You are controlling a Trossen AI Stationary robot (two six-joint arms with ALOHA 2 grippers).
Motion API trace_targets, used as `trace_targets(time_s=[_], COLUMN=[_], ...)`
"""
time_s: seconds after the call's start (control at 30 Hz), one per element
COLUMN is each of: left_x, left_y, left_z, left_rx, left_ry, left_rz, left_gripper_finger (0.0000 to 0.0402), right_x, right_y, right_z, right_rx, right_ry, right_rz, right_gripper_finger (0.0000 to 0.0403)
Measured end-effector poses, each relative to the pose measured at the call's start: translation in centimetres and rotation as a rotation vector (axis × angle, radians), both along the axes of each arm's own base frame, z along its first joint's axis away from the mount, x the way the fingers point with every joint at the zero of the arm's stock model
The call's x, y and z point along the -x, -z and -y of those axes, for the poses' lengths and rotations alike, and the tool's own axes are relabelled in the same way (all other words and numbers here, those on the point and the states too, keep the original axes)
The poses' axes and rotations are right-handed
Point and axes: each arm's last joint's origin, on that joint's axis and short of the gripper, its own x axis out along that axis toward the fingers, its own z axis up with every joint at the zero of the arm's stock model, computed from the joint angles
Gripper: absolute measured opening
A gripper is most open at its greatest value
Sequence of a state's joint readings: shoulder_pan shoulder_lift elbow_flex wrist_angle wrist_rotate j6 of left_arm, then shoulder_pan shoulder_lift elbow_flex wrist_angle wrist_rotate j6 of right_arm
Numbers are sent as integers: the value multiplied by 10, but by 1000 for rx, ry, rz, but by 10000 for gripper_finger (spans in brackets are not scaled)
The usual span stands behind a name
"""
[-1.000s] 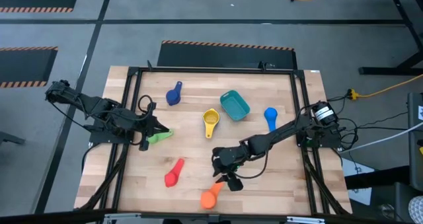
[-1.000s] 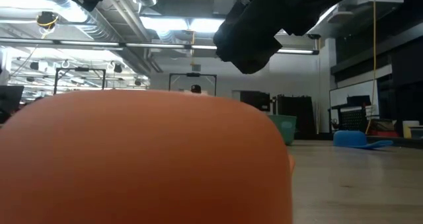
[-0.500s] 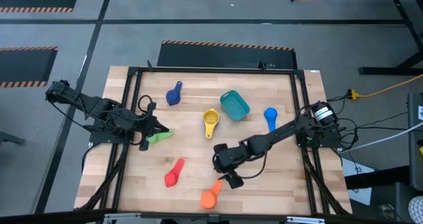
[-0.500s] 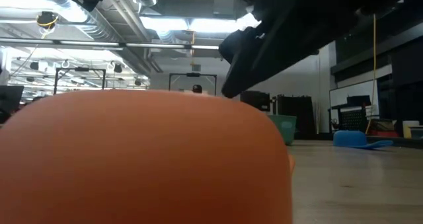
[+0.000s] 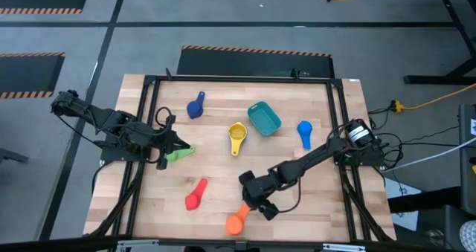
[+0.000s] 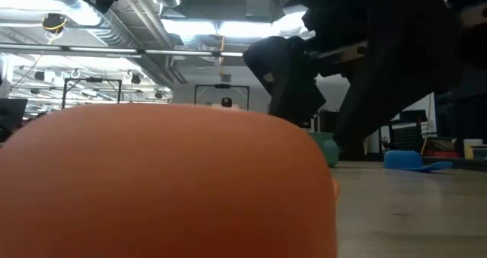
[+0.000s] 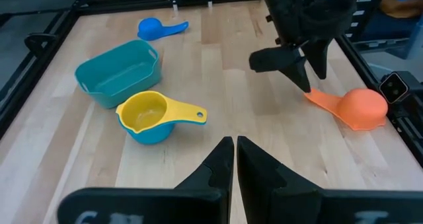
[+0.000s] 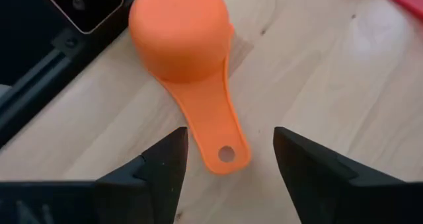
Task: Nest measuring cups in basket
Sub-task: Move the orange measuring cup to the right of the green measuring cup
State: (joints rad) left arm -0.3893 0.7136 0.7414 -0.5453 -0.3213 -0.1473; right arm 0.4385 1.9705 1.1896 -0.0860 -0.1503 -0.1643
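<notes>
Right wrist view shows the right claw (image 8: 228, 161) spread wide, empty, straddling the flat handle of the orange plastic measuring cup (image 8: 188, 65), which lies upside down on the wooden table (image 8: 317, 72). Left claw (image 7: 234, 159) is closed, empty.

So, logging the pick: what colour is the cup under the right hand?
Orange. The measuring cup lies bowl-down between the open right hand fingers; the right wrist view shows it best.
</notes>
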Motion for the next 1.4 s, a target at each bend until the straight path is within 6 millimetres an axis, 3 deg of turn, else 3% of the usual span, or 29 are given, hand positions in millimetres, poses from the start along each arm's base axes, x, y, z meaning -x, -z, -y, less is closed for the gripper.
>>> trace_targets(time_s=[0.23, 0.43, 1.1, 1.4], left_x=[0, 0, 0, 0], left_y=[0, 0, -1, 0], left_z=[0, 0, 0, 0], left_rx=[0, 0, 2, 1], left_ry=[0, 0, -1, -2], left_rz=[1, 1, 7, 6], left_gripper_finger=[14, 14, 14, 14], right_x=[0, -2, -6, -6], right_y=[1, 15, 34, 35], right_z=[-2, -3, -5, -5], right_rx=[34, 45, 14, 13], right_ry=[-40, -42, -67, -68], right_rz=[31, 8, -16, -17], right_gripper_finger=[228, 228, 228, 196])
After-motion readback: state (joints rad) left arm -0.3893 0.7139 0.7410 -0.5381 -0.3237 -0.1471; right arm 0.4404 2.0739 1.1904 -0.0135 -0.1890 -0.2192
